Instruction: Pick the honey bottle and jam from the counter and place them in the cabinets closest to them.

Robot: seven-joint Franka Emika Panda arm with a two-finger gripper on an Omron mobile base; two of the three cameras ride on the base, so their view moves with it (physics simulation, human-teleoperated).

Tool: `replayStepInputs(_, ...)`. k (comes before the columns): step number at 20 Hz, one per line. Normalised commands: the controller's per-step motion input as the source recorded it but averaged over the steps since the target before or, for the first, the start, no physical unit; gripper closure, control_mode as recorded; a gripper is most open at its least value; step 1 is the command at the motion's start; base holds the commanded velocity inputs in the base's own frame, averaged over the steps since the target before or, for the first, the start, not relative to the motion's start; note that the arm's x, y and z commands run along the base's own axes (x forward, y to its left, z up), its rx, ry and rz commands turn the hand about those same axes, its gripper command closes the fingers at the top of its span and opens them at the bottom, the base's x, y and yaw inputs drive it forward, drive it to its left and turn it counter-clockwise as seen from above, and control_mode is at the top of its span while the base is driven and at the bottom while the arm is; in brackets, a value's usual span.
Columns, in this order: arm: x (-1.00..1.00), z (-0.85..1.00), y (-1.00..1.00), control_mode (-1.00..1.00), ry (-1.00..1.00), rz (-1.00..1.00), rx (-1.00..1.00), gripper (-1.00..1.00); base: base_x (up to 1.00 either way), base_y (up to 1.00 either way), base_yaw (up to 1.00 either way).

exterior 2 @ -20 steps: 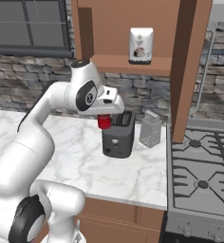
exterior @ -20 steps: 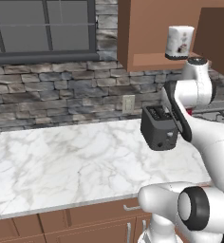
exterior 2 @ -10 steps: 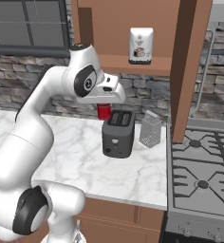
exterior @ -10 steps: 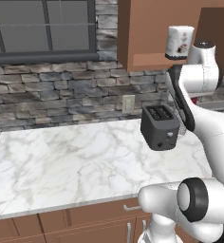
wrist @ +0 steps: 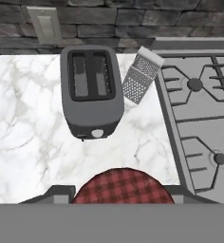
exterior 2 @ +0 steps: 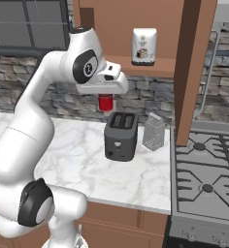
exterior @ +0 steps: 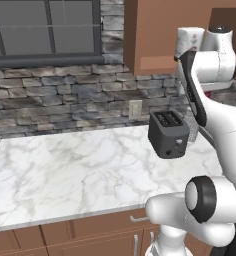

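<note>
One jam [exterior 2: 106, 102], red jar, held aloft in the gripper [exterior 2: 106, 99], whose fingers are closed on its sides; it hangs under the white hand, above the toaster [exterior 2: 121, 136] and apart from it. Hand view: jam [wrist: 123, 186] as a red checked lid at the bottom edge, a dark finger on each side.

One counter [exterior 2: 131, 169], white marble, well below the jar. On it: the dark two-slot toaster, and a metal grater [exterior 2: 154, 131] just beside it on the stove side. Hand view shows the grater [wrist: 141, 75] tilted, near the toaster [wrist: 90, 89], close to the counter's end.

One cabinet [exterior 2: 136, 26], reddish-brown, open-fronted, above and behind the jar. On its shelf [exterior 2: 140, 68]: a white labelled canister [exterior 2: 144, 46], to the right of the gripper and higher. The shelf edge lies between jar and cabinet interior.

One stove [exterior 2: 206, 174], grey grates, to the right of the counter.

Left base view: window [exterior: 45, 31], stone wall [exterior: 65, 95], wall outlet [exterior: 135, 109], long bare counter [exterior: 65, 170]; the arm covers the jar. Hand view adds the toaster's slots and front knob from above, and the outlet [wrist: 47, 23].

Change since a second ago: jar and hand have risen from level with the toaster's top to well above it, nearer shelf height.
</note>
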Motion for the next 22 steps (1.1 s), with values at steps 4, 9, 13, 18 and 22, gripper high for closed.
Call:
replayStepInputs(4, 0.00, 0.02, 0.00, -1.00, -0.03, 0.00, 0.00, 1.00, 0.00, 0.00, 0.00)
replayStepInputs(9, -0.04, 0.23, 0.00, -1.00, -0.13, 0.00, 0.01, 1.00, 0.00, 0.00, 0.00)
replayStepInputs(13, -0.07, 0.38, 0.00, -1.00, -0.13, 0.00, 0.02, 1.00, 0.00, 0.00, 0.00)
replayStepInputs(18, -0.05, 0.35, 0.00, -1.00, -0.15, 0.00, 0.02, 1.00, 0.00, 0.00, 0.00)
replayStepInputs(22, -0.01, 0.36, 0.00, -1.00, -0.11, 0.00, 0.01, 1.00, 0.00, 0.00, 0.00)
